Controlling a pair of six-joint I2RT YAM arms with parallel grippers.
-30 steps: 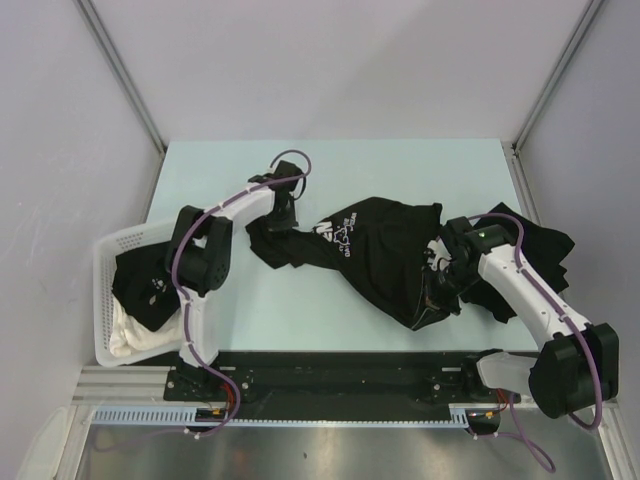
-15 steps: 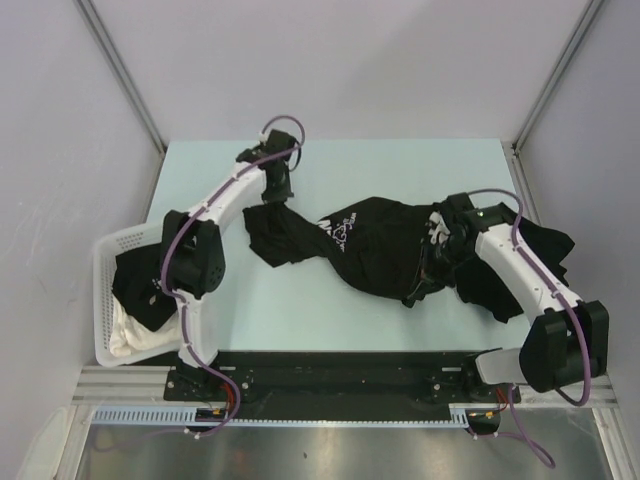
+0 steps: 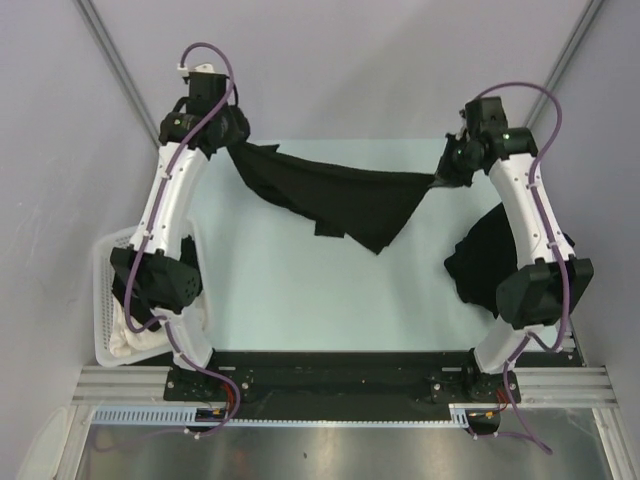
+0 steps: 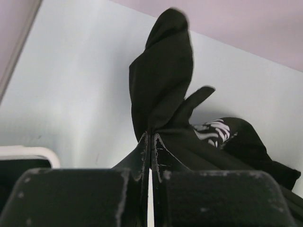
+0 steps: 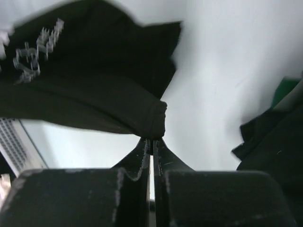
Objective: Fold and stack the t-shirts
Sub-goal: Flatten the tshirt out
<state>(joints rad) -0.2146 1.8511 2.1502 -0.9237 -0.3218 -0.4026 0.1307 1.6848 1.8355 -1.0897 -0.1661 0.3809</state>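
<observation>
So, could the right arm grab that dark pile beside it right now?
Probably not yet: its end effector is shut on the hanging t-shirt. The pile itself lies uncovered.

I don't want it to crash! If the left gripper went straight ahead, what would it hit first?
The black t-shirt pinched in the left gripper; past that, probably the pale table, though depth is unclear.

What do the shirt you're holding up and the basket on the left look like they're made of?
The t-shirt: soft matte black knit, likely cotton; it sags and creases where it hangs. The basket: white rigid plastic by its look, with a moulded lattice wall.
</observation>
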